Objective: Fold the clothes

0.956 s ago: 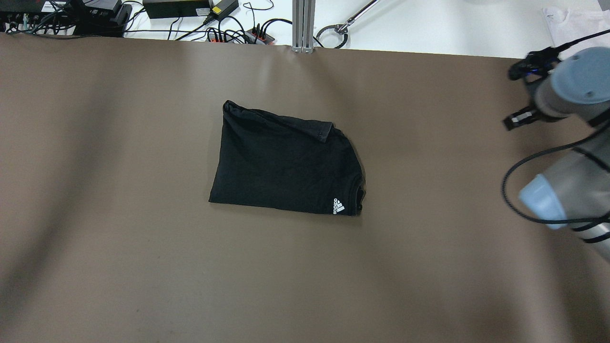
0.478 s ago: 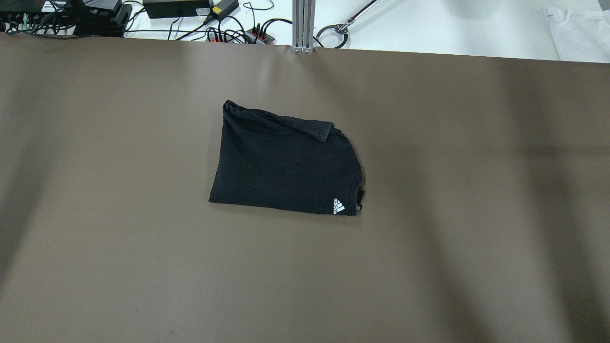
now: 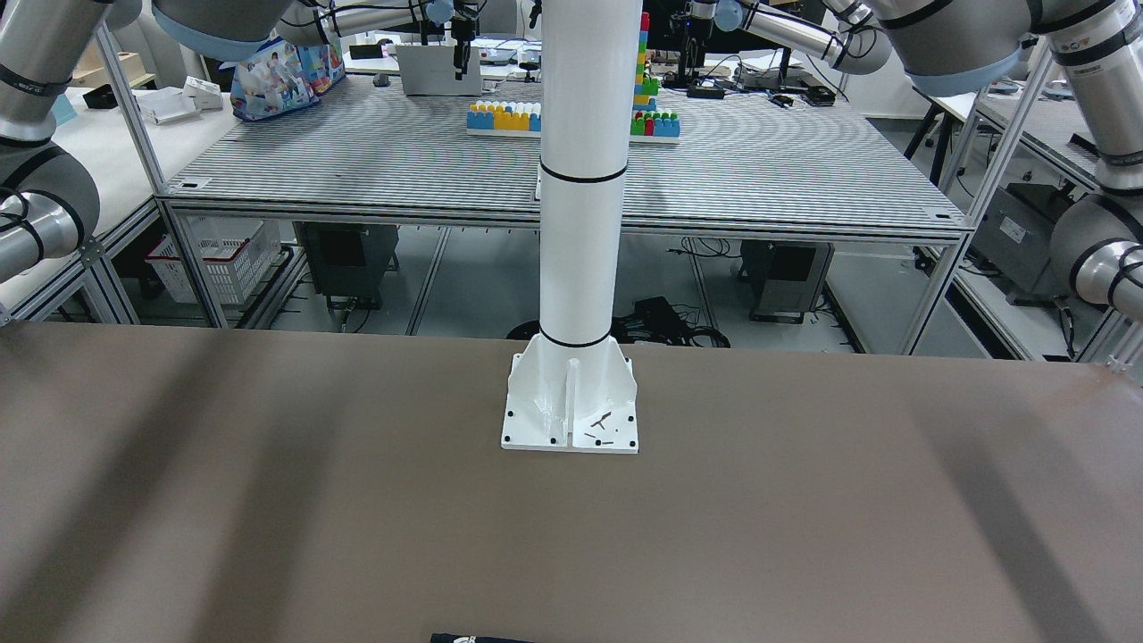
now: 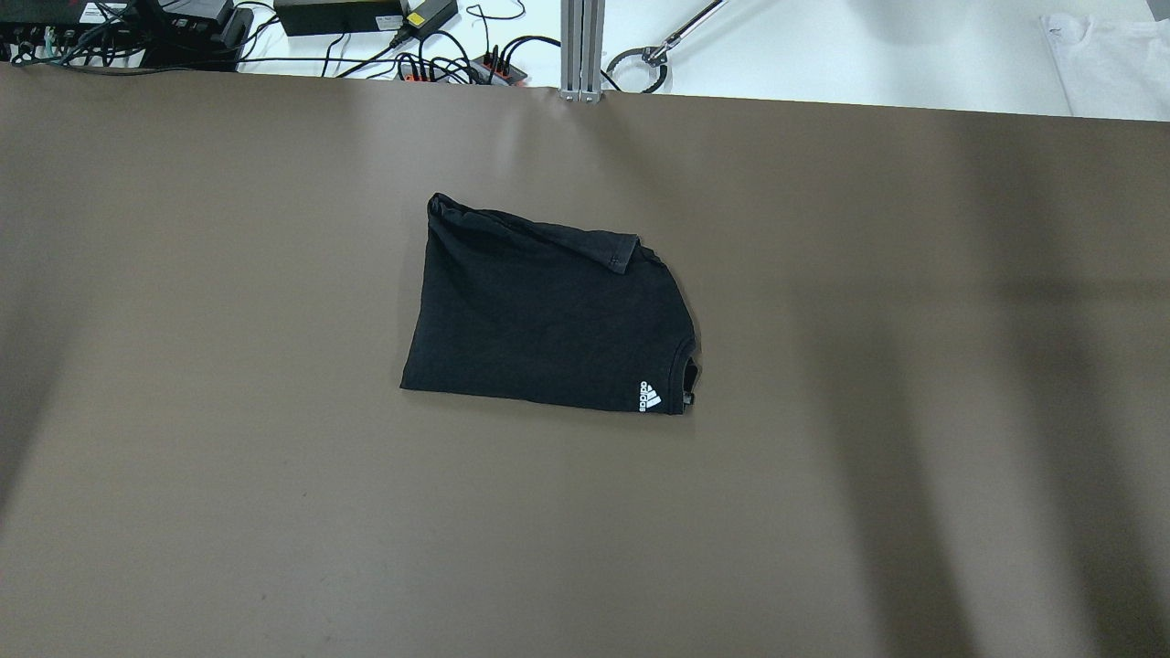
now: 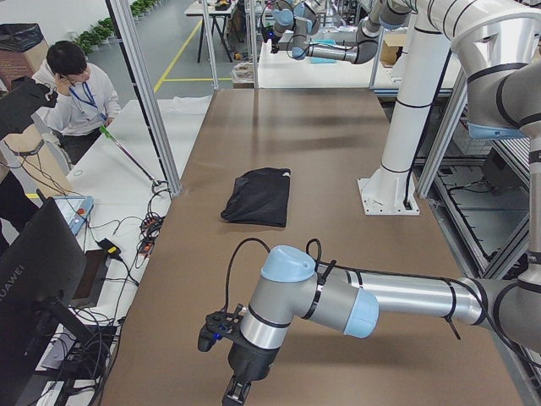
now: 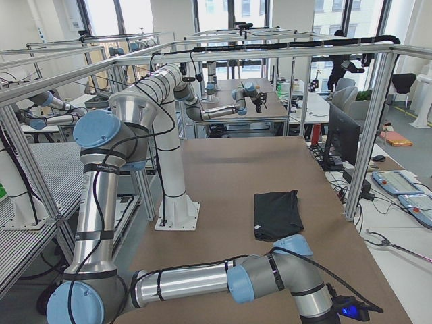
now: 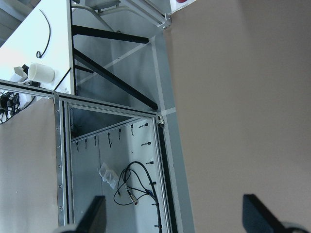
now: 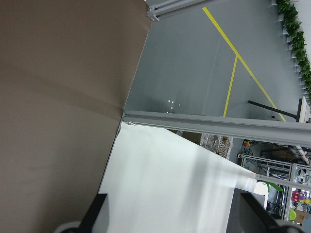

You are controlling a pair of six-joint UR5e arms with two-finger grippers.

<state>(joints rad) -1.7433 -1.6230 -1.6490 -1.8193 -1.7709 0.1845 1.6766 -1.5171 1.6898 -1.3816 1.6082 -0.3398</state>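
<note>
In the overhead view, the clothes (image 4: 548, 315) are lying folded near the middle of the brown table (image 4: 228, 512). In the left wrist view, the left gripper (image 7: 175, 221) is hanging released, fingers wide apart, over the table's edge. In the right wrist view, the right gripper (image 8: 172, 216) is likewise gaping empty at the table's edge.

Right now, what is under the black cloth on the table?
The black cloth lies folded on the brown table; only table shows around its edges. Anything beneath its layers is covered and cannot be seen.
</note>
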